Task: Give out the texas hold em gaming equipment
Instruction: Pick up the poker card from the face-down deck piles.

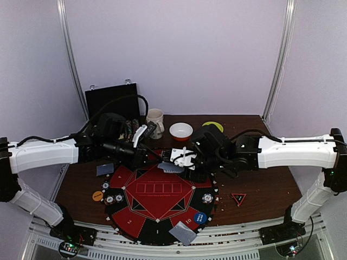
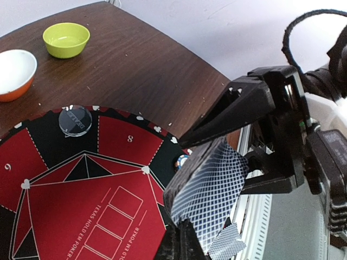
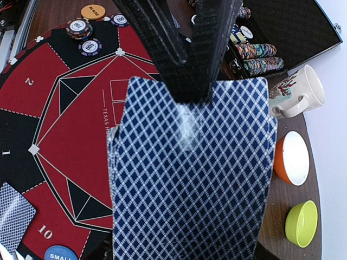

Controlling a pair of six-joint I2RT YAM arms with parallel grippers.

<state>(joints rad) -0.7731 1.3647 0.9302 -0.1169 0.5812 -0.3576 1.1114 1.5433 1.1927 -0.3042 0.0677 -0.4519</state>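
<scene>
My right gripper (image 1: 183,163) is shut on a deck of blue-backed playing cards (image 3: 190,184) above the far side of the round mat (image 1: 157,208). From the left, my left gripper (image 1: 161,160) meets the deck, and its black fingers (image 3: 209,49) are shut together, with their tips against the top card's back. That top card (image 2: 209,189) sits slightly offset from the stack. A single card (image 1: 182,233) lies on the mat's near edge and another (image 1: 104,169) on the table at left. Striped chips (image 1: 114,199), an orange disc (image 1: 97,195), a blue disc (image 1: 200,218) and a triangle marker (image 1: 238,199) lie around the mat.
At the back stand an open black case (image 1: 112,100) with rows of chips (image 3: 260,57), a mug (image 1: 155,123), an orange-and-white bowl (image 1: 181,130) and a green bowl (image 1: 212,126). A clear dealer button (image 2: 75,120) rests on the mat's far rim.
</scene>
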